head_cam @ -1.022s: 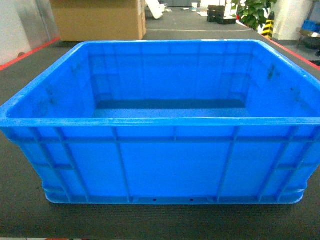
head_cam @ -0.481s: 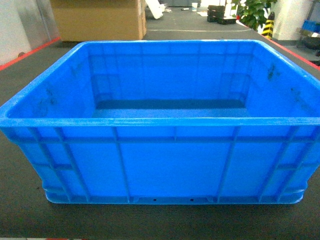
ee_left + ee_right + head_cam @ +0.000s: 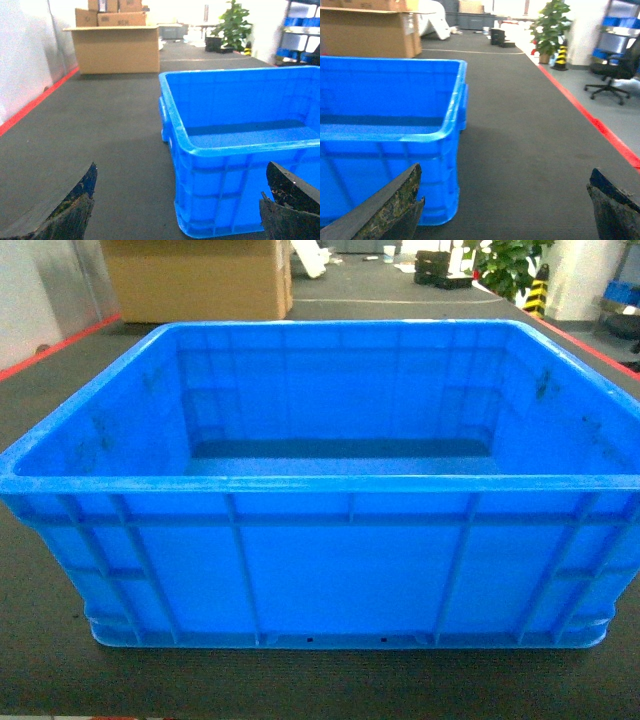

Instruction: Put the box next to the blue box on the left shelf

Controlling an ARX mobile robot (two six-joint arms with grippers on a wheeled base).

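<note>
The box [image 3: 320, 560] sits empty on dark floor matting [image 3: 110, 140]; left gripper [image 3: 177, 210] and right gripper [image 3: 505, 210] are both spread wide, holding nothing.

Nothing of the robot visible in the head view. From the left wrist camera: two dark, near-black fingers [image 3: 65, 215] at the lower corners, curved on the inner edges, with worn, scuffed surfaces flecked brown and greenish, the rims tinged blue. From the right wrist camera: the same kind of fingers [image 3: 390, 212], black with mottled yellowish-green wear on the inner faces, blunt and wedge-shaped. No cables, screws or markings discernible.
</note>
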